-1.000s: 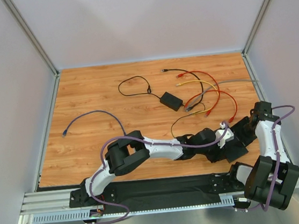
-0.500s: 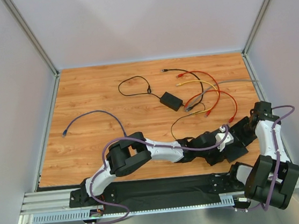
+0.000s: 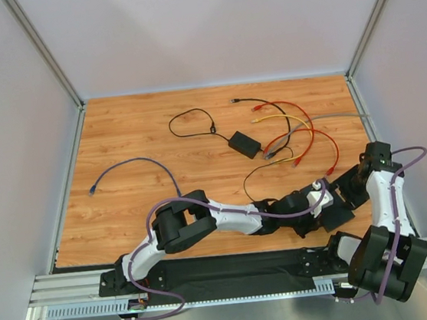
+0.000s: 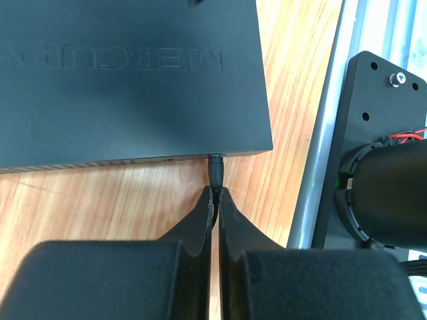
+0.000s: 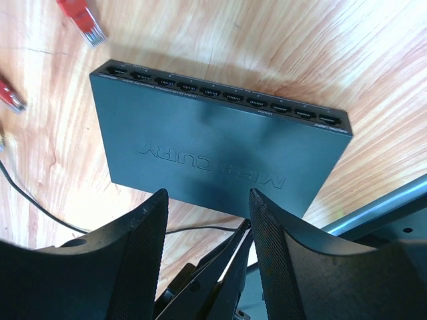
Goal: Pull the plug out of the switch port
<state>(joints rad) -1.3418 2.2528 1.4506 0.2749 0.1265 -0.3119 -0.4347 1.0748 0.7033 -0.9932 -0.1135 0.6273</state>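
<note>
Wood-grain table (image 3: pixel 133 130) fills a pale-walled booth, and both arms reach toward its near right corner. The left gripper (image 4: pixel 215 199) is clenched: its fingers (image 4: pixel 199 223) are pressed together, and their tips pinch the tail end of the plug (image 4: pixel 215 171). Directly beyond those tips the plug is seated in the switch (image 4: pixel 127 87), in its near edge close to the corner beside the rail (image 4: pixel 327 167). The switch lies flat on the wood, lettered top up. A thin black cord (image 5: pixel 200 228) runs along the wood to the left fingers.

The right gripper (image 5: pixel 208 199) hangs over the switch with its fingers (image 5: pixel 143 257) spread apart, grasping nothing. The switch's near edge lies between and below them, and the left fingers show under the gap. Past the right fingers, a row of ports (image 5: pixel 220 95) lines the switch's far edge, and a red connector (image 5: pixel 81 19) lies just beyond it.

Farther out lie red leads (image 3: pixel 323 136), a yellow lead (image 3: pixel 278 116) and a black brick (image 3: pixel 244 144). A blue lead (image 3: pixel 136 159) curls well to the left of both grippers.
</note>
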